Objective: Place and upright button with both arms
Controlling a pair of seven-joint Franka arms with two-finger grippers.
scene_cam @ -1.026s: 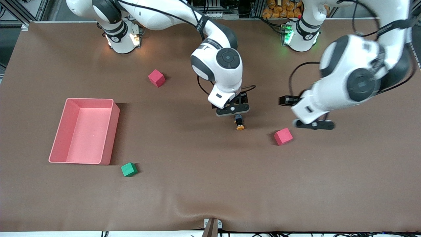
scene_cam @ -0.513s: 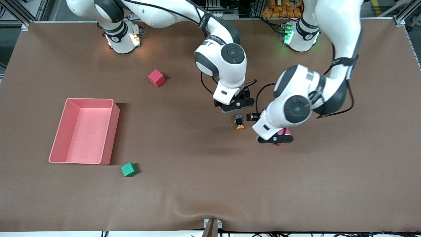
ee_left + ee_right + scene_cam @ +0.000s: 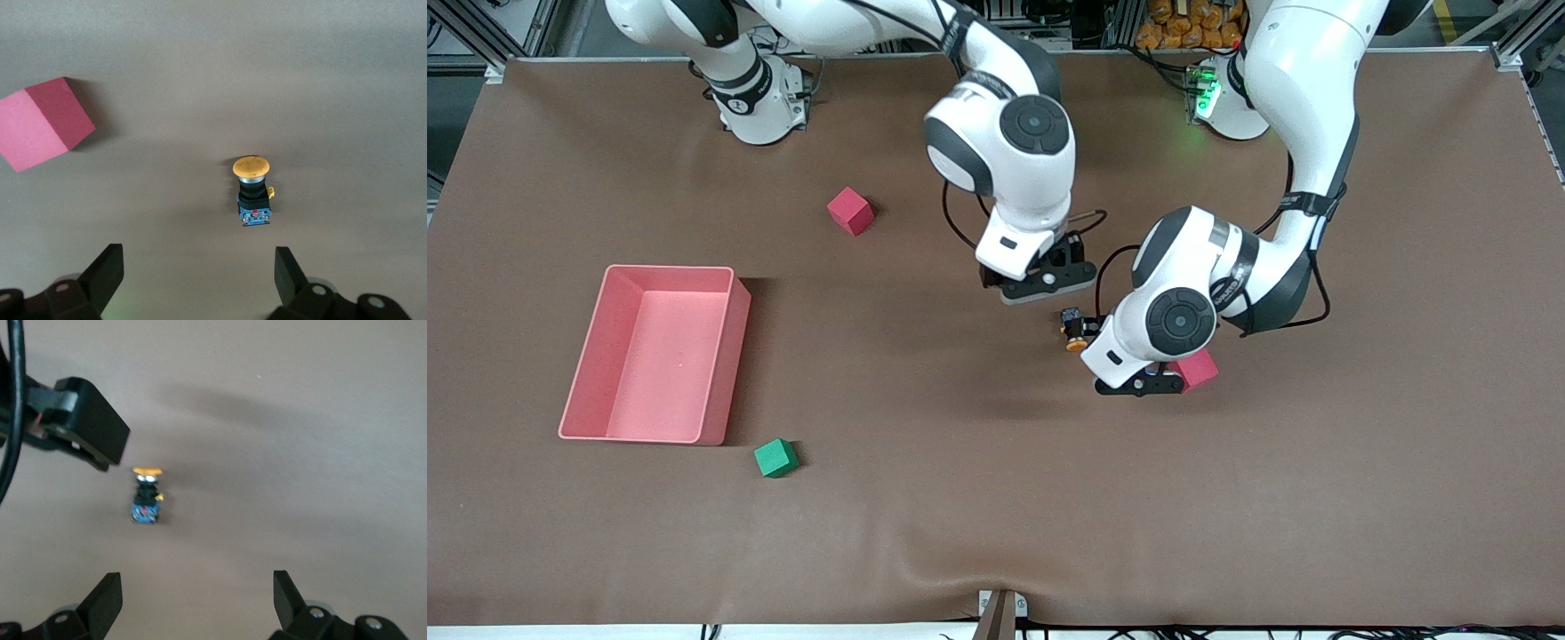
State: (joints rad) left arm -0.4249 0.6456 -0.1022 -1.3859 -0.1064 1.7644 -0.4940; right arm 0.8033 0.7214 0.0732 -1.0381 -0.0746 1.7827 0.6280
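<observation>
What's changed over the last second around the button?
The right gripper rose, jaws open. The left gripper swept in from the left arm's end of the table and now hangs open beside the button, near a red cube. The button lies on its side, unmoved.

Two glossy white jointed robot arms, the right arm (image 3: pixel 1014 151) and left arm (image 3: pixel 1303 98), have rounded shells, dark grey joint bands and round dark caps. Thin black cables loop along each wrist. A green light glows at the left base (image 3: pixel 1209 93). Each black two-finger gripper carries what look like small silver screws.
</observation>
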